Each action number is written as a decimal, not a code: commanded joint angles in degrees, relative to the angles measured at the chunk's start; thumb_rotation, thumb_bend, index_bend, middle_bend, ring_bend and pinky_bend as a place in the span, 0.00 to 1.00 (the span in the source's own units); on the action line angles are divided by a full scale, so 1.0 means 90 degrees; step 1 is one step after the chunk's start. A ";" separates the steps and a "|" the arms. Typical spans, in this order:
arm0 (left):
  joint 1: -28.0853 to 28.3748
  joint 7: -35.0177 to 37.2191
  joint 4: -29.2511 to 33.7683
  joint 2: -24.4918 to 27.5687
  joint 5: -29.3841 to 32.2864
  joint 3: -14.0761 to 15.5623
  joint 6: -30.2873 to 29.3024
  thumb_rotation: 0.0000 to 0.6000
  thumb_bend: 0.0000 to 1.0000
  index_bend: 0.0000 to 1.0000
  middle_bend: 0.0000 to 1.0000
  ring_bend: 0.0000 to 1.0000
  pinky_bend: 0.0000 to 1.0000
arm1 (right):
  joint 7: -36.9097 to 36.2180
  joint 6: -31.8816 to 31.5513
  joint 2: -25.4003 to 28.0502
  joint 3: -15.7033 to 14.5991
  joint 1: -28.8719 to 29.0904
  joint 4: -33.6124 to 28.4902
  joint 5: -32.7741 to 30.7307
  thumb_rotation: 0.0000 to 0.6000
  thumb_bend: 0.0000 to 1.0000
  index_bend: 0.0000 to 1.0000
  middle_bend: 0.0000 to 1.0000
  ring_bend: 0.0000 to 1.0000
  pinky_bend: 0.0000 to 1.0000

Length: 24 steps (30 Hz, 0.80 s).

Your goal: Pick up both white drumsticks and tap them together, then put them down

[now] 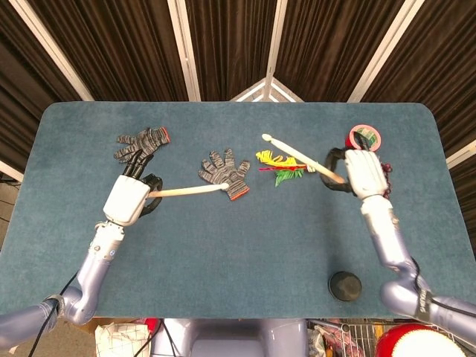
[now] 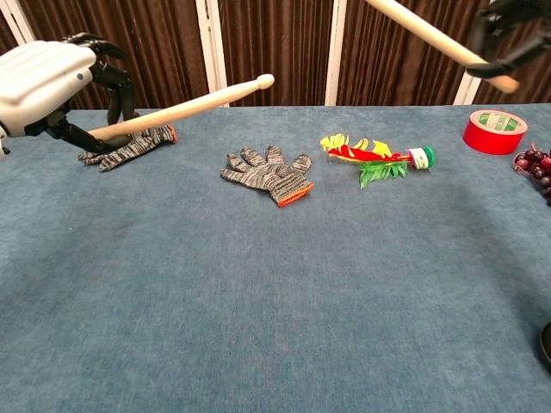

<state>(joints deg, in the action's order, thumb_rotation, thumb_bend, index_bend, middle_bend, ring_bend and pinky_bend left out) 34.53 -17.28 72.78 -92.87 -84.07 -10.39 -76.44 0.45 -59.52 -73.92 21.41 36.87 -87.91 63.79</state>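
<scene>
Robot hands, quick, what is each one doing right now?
Left hand: holding a long white wooden drumstick, lifted off the table.
Right hand: holding the other white wooden drumstick, also raised.

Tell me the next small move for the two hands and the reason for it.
Probably swing both hands inward so the sticks cross. The left hand holds one drumstick above the table, tip near the middle grey glove; the right hand holds the other drumstick raised, tip over the feathered toy. A gap separates the tips, so no tap is happening now.
</scene>
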 commanded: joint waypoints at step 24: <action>0.0081 0.1933 -0.1288 -0.0973 -0.0735 -0.0012 -0.1079 1.00 0.47 0.63 0.62 0.12 0.00 | 0.0139 0.0071 -0.0631 -0.0157 0.0450 -0.0381 -0.0087 1.00 0.38 0.70 0.62 0.41 0.01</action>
<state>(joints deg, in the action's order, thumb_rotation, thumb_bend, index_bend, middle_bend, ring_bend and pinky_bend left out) 35.30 -1.52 62.67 -100.22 -90.33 -10.47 -85.19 1.65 -58.83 -79.57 20.05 40.96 -91.27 62.97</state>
